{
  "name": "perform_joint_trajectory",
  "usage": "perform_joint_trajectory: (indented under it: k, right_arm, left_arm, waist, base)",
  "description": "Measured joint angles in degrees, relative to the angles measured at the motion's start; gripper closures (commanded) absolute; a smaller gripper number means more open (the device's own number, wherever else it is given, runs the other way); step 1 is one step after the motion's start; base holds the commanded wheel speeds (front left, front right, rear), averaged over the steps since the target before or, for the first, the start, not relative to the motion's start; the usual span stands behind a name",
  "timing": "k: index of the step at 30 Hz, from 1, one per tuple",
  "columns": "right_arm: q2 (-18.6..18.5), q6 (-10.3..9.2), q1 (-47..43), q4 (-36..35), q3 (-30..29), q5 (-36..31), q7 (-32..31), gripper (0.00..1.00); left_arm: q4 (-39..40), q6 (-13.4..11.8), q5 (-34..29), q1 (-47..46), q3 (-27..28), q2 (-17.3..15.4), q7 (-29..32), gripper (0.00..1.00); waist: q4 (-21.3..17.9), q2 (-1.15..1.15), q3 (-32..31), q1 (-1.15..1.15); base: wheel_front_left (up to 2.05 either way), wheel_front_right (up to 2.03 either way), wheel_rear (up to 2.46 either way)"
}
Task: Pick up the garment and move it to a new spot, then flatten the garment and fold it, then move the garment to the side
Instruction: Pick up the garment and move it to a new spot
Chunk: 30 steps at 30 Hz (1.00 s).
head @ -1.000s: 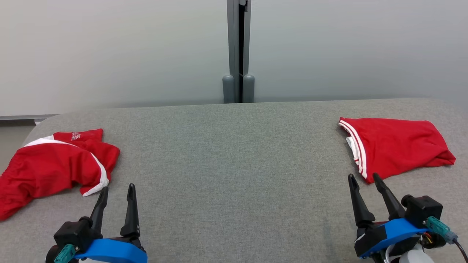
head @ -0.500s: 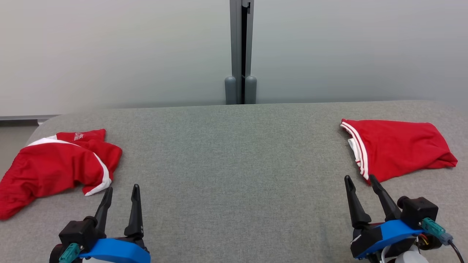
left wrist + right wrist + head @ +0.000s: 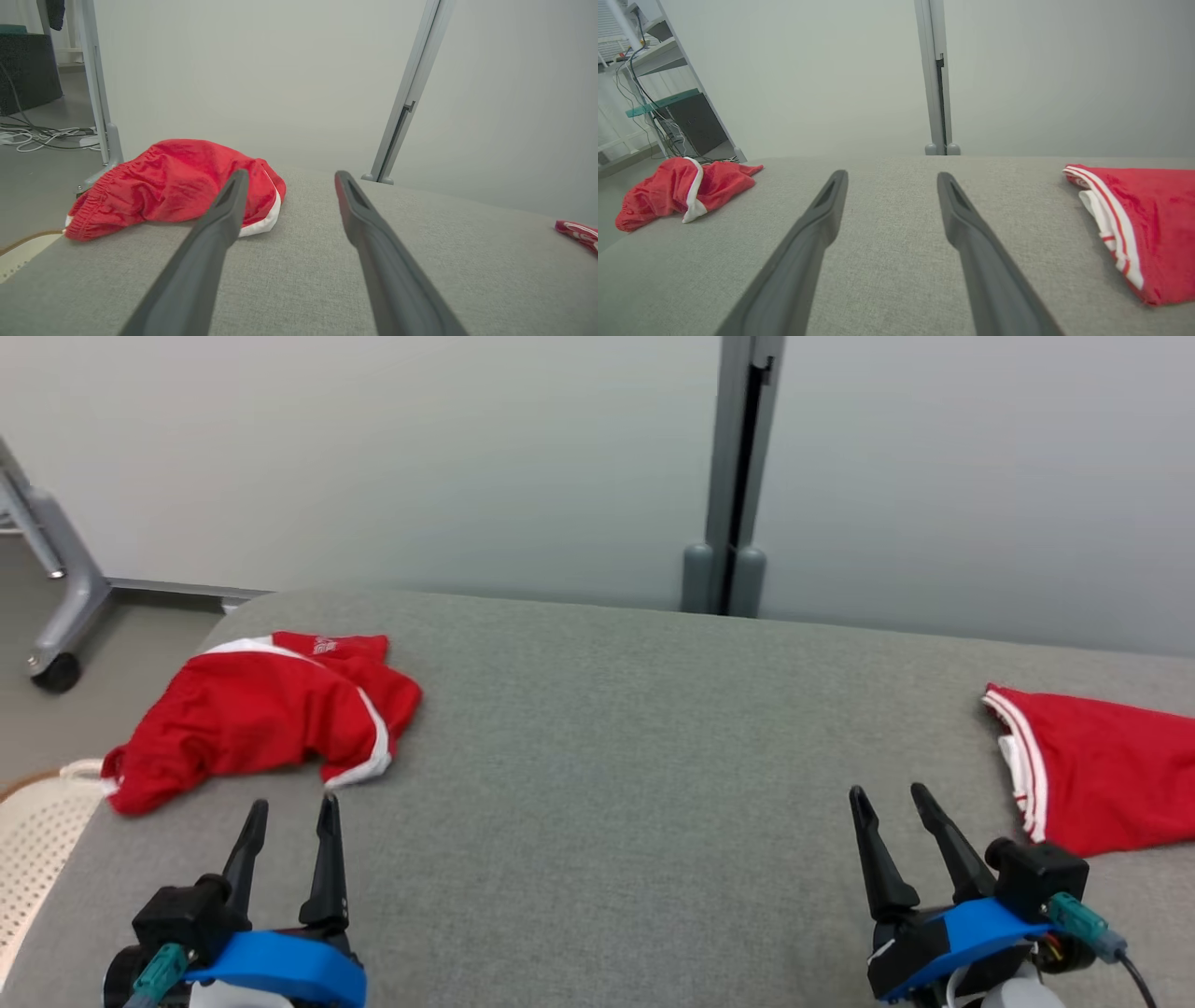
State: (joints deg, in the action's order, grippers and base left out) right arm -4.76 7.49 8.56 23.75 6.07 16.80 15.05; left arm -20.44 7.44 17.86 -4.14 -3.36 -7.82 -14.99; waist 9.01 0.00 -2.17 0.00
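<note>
A crumpled red garment with white trim (image 3: 261,719) lies at the left end of the grey table (image 3: 616,756); it also shows in the left wrist view (image 3: 177,186) and the right wrist view (image 3: 682,189). My left gripper (image 3: 291,805) stands open just in front of it, nothing between its fingers (image 3: 224,210). A second red garment with white stripes (image 3: 1102,770) lies folded at the right end, also seen in the right wrist view (image 3: 1148,219). My right gripper (image 3: 887,793) hangs open to the left of that one, over bare table.
A grey post (image 3: 733,476) stands against the pale wall behind the table. Left of the table are a wheeled metal frame (image 3: 56,588) on the floor and a perforated white basket (image 3: 37,859). Cables and a dark box (image 3: 28,74) sit further left.
The head camera has turned left, so the whole scene shifted right in view; the floor, wheeled frame and basket came into view. Both grippers stay open and keep their place low in the picture.
</note>
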Motion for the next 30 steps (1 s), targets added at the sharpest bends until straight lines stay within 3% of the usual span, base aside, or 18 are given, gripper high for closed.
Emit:
perform_joint_trajectory:
  k: [9,16,22,30]
  right_arm:
    - [0.3,0.00,0.2,0.2,3.2,1.0,0.0,0.00]
    - [0.4,0.00,0.4,0.2,4.3,1.4,0.0,0.00]
    - [0.6,0.00,0.4,0.2,4.6,1.5,0.0,0.00]
    - [0.9,0.00,0.7,-3.4,3.8,1.4,0.0,0.00]
  left_arm:
    - [-0.5,0.0,-0.3,-0.1,1.6,-0.7,0.0,0.00]
    - [-0.5,0.0,-0.4,0.2,2.4,-0.2,0.0,0.00]
    - [-0.3,0.0,-0.7,0.3,3.4,0.1,0.0,0.00]
    - [-2.2,-0.6,1.1,-3.2,5.9,-1.0,1.5,0.00]
  waist:
    - [8.3,0.01,0.0,0.00]
    - [12.3,0.01,0.4,0.00]
    - [13.4,0.01,0.6,0.00]
    - [11.8,0.01,1.6,0.00]
  base:
    - [0.00,0.00,0.00]
    - [0.00,0.00,0.00]
    - [0.00,0.00,0.00]
    - [0.00,0.00,0.00]
